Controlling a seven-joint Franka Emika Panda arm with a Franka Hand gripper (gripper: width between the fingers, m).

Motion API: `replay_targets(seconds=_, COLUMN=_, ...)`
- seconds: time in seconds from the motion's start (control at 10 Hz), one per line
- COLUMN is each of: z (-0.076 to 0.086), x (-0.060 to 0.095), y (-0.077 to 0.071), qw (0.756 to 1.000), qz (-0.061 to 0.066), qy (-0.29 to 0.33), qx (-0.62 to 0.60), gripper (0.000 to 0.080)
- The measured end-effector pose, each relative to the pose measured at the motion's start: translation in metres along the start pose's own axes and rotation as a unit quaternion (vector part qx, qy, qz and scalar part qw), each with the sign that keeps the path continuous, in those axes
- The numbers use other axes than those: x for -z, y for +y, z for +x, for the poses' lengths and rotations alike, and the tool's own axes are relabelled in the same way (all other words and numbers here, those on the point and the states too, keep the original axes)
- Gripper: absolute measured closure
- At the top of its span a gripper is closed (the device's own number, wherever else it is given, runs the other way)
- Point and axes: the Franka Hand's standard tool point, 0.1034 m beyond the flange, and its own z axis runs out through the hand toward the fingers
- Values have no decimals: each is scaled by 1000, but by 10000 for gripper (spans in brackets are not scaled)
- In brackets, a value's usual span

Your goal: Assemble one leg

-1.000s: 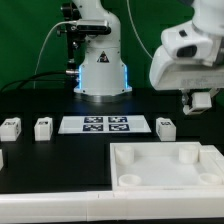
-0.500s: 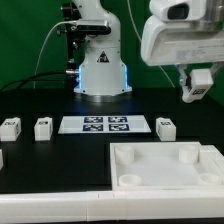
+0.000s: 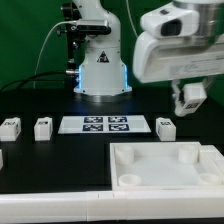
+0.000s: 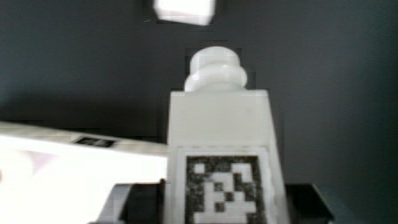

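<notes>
The gripper [image 3: 190, 100] is closed on the leg [image 4: 222, 130] and holds it in the air above the table [image 3: 60, 165]. Another leg [image 3: 166, 127] stands beside the marker board [image 3: 97, 124], on the exterior view's right.

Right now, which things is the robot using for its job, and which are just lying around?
For the job: the held leg, the gripper, the white socketed tray.

Lying about: three spare legs, the marker board.
</notes>
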Motion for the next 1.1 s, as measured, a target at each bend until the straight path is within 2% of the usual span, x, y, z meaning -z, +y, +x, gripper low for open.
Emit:
replay_targets(seconds=0.3, z=31, x=17, y=10, qw=1000, qz=3, qy=5, qx=17, gripper=506)
replay_targets(seconds=0.6, z=38, x=16, y=11, qw=999, qz=1, qy=39, qx=16, gripper=506)
replay_targets(seconds=0.7, z=35, x=14, y=10, qw=999, qz=1, qy=34, qx=16, gripper=506)
replay_targets(seconds=0.8, z=45, x=14, y=12, qw=998, qz=1, qy=68, qx=16, gripper=506)
replay_targets(seconds=0.9, z=48, x=6, y=19, qw=991, qz=-1, qy=132, qx=16, gripper=506)
replay_targets(seconds=1.0, z=49, x=7, y=29, qw=984, qz=-7, qy=177, qx=20, gripper=506)
replay_targets(seconds=1.1, z=52, x=10, y=35, qw=985, qz=-3, qy=173, qx=-1, gripper=506)
